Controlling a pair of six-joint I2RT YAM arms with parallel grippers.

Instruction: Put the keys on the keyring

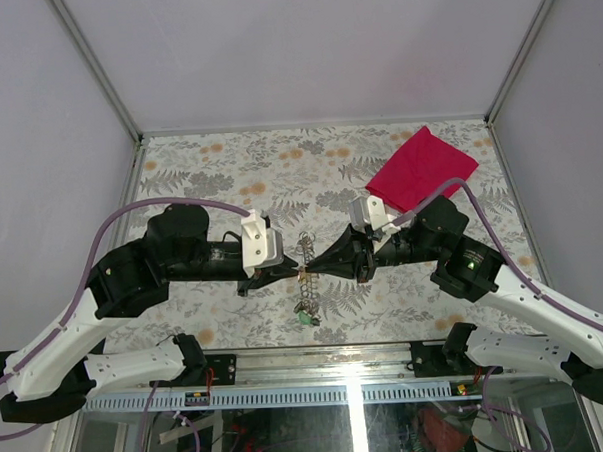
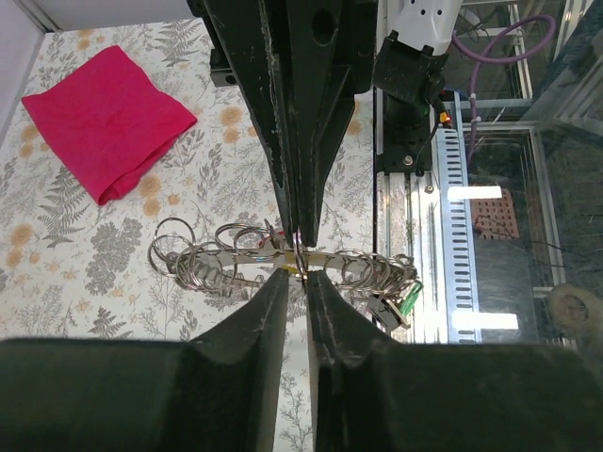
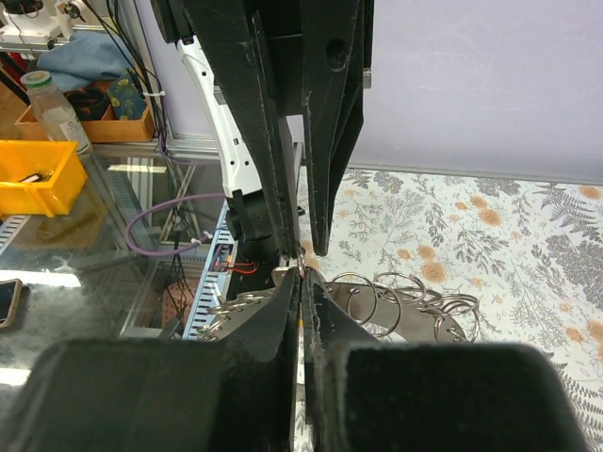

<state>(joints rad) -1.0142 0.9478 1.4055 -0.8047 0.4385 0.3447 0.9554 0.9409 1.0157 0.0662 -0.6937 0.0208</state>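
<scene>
Top external view: we see both arms reaching inward over the floral desk (image 1: 209, 180) until their tips nearly meet at the middle. The left pincer (image 1: 294, 271) and the right pincer (image 1: 316, 268) flank a bunch of keyrings (image 1: 305, 248) that lies as a string running toward the near edge, with a small green tag (image 1: 305, 317) at its near end. A red cloth (image 1: 421, 168) lies at the far right, well apart from them. We cannot pick out the keys among the rings.

Left wrist view: our left pincer (image 2: 299, 279) stands with its fingers a narrow gap apart, a thin ring wire showing in that gap. The right pincer (image 2: 297, 224) points down at the same spot, its fingers pressed together. The rings (image 2: 226, 254) spread to either side, the tag (image 2: 407, 297) at the right end.

Right wrist view: the right pincer (image 3: 301, 287) is closed to a hairline; whether it pinches a wire we cannot tell. The left pincer (image 3: 307, 250) opposite shows a slim gap, and the rings (image 3: 377, 292) lie just beyond.
</scene>
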